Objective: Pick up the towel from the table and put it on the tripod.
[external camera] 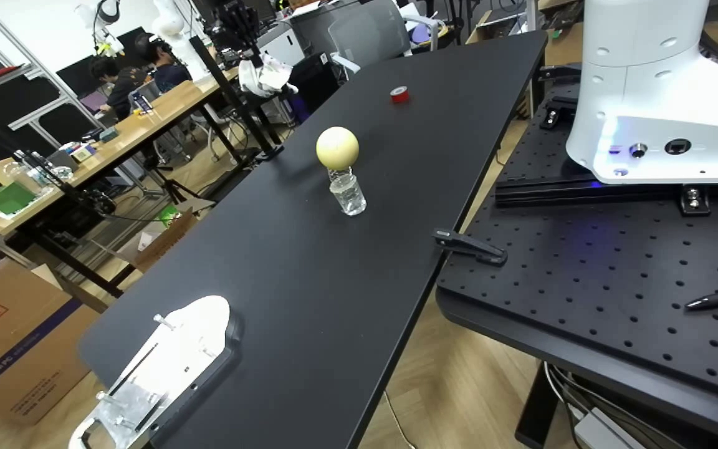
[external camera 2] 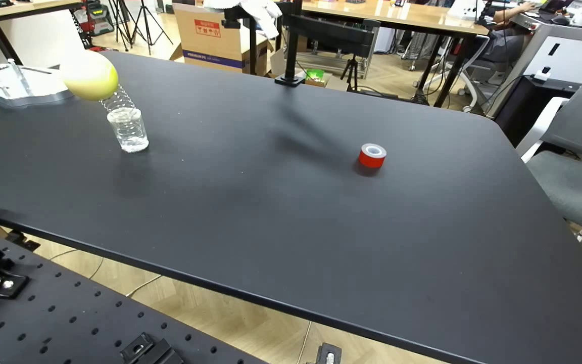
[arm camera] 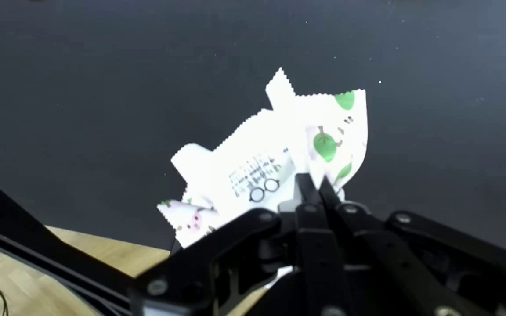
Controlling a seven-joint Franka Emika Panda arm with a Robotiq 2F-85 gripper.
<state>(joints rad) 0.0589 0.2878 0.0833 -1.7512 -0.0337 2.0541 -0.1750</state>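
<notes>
End effector (arm camera: pixel 318 182) narrow, apparently pinching the white printed towel (arm camera: pixel 253 162), which is up off the desk (external camera 2: pixel 271 227) at the clamp-on stand (external camera 2: pixel 292 53) (presumably the tripod): pick looks done, can't tell if the stand carries it, release left.

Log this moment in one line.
tool: shut on towel | towel: off black table, near black post | contact with post: unclear | release: not yet | red tape roll: on table

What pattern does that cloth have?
The cloth is white, printed with green shapes and black-rimmed glasses; clearest in the wrist view.
</notes>
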